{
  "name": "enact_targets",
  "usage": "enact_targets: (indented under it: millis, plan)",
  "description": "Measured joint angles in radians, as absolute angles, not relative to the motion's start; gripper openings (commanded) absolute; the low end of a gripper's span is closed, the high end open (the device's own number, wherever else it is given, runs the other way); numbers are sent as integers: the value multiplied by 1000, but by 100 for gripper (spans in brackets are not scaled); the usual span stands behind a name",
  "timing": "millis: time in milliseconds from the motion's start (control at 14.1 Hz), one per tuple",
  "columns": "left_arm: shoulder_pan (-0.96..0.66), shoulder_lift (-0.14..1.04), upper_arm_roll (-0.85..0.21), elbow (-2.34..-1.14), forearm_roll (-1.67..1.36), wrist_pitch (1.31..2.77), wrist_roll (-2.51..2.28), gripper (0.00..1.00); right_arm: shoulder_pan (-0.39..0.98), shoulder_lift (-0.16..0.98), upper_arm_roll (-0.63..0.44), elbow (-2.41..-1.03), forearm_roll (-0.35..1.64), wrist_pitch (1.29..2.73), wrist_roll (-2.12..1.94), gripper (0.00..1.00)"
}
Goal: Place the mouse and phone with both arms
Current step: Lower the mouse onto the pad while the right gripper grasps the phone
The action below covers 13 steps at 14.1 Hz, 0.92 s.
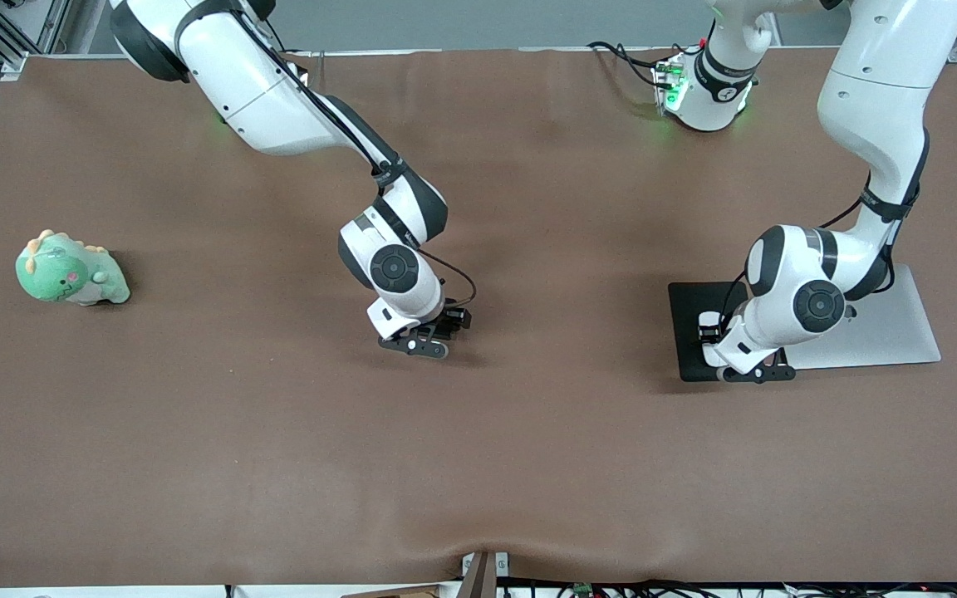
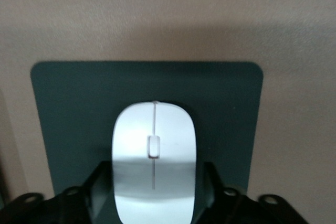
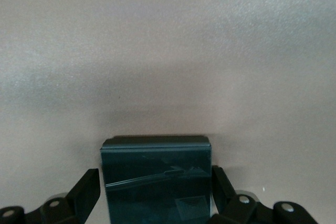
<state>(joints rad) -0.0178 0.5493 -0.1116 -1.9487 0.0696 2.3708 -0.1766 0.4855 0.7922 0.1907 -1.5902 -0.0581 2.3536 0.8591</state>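
My left gripper (image 1: 757,371) is low over the black mouse pad (image 1: 694,324). In the left wrist view it (image 2: 155,184) is open around the white mouse (image 2: 154,140), one finger (image 2: 102,182) on each side. The mouse is over the middle of the pad (image 2: 68,103). My right gripper (image 1: 423,344) is low over the middle of the brown table. In the right wrist view it (image 3: 156,184) is open around the black phone (image 3: 156,169), just above the table. The phone is hidden in the front view, but the mouse is partly visible.
A flat silver slab (image 1: 885,328) lies beside the mouse pad toward the left arm's end. A green dinosaur plush (image 1: 71,272) sits near the right arm's end of the table. The brown cloth (image 1: 478,465) covers the whole table.
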Motion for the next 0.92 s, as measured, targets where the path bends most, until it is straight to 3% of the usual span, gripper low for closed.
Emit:
enact_targets:
  millis: [71,142,284,924]
  plan:
    - [-17,539,-111,-1932,73,2344,-173,100,485,792,189,-1590,-69,2351,859,27]
    - [-17,518,-110,-1908,74,2293,-163,100,486,791,189,-1588,-74,2345,860,13]
    - [-15,442,-108,-1853,74,2149,-145,100,485,792,188,-1587,-80,2344,860,3]
    - [-17,40,-34,-1693,-12,1615,-58,100,409,753,179,-1522,-83,2170,851,0]
